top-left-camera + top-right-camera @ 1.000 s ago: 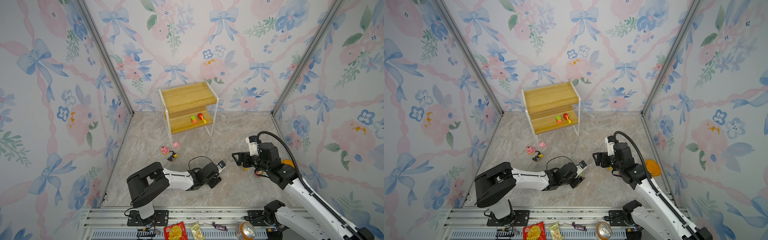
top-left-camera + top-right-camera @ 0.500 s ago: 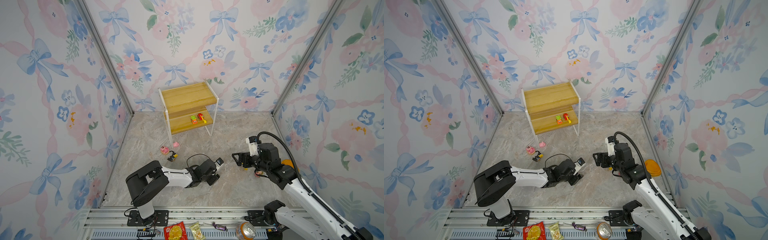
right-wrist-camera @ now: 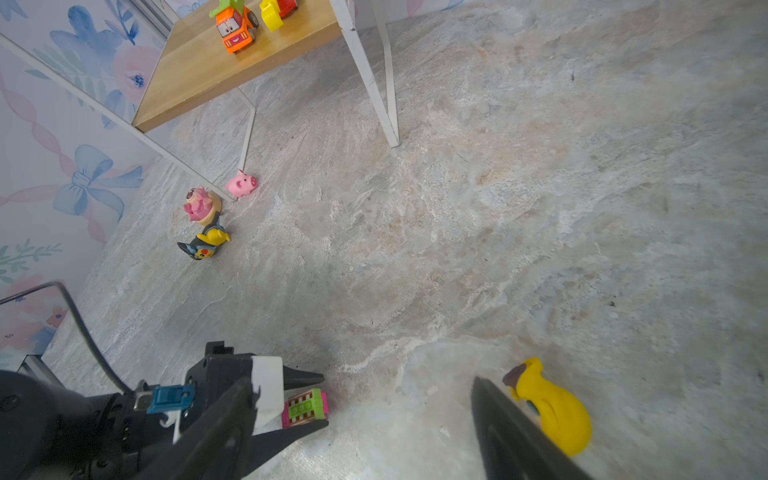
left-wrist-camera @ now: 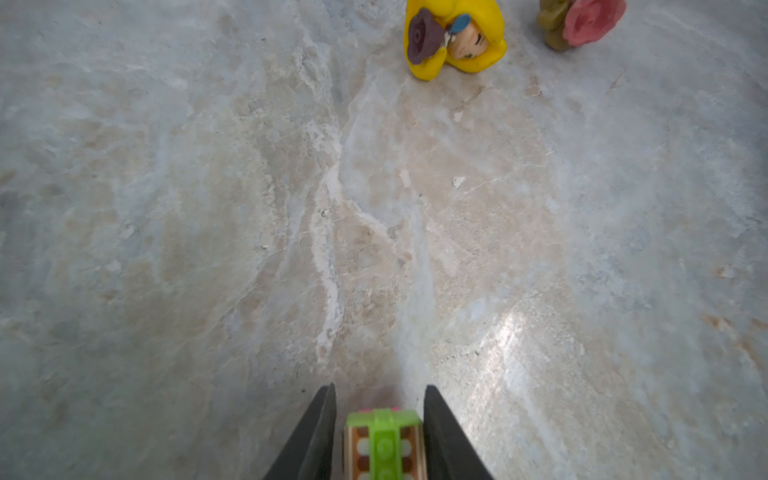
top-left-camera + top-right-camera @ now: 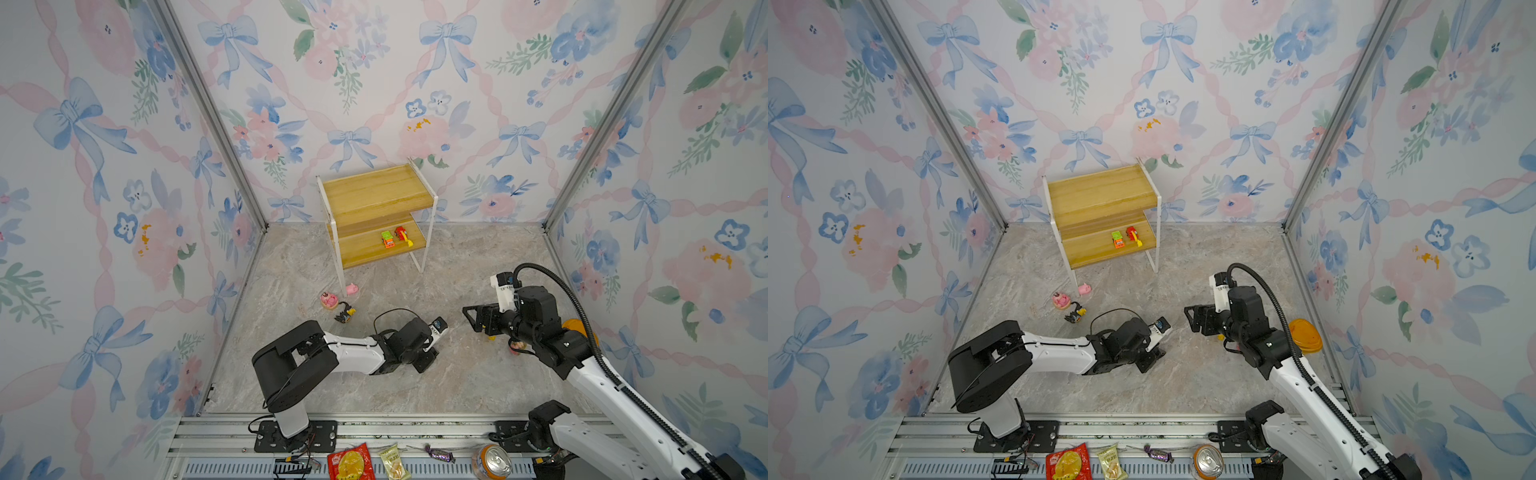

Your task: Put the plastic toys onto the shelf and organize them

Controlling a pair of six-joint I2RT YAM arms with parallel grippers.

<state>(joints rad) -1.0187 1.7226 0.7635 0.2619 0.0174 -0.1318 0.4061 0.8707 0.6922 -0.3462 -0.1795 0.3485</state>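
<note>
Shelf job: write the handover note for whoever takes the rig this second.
Left gripper: jaws on either side of the pink car on the floor; cannot tell whether the grip is made.
Right gripper: open, holding nothing, beside the yellow-haired figure.
Done: green-orange car and red car stand on the lower board of the shelf; the upper board holds nothing.
Left: pink car, yellow-haired figure, pink-dress doll, plus pink pig, round pink figure and black-yellow figure, the last three grouped on the floor by a front leg of the shelf.
</note>
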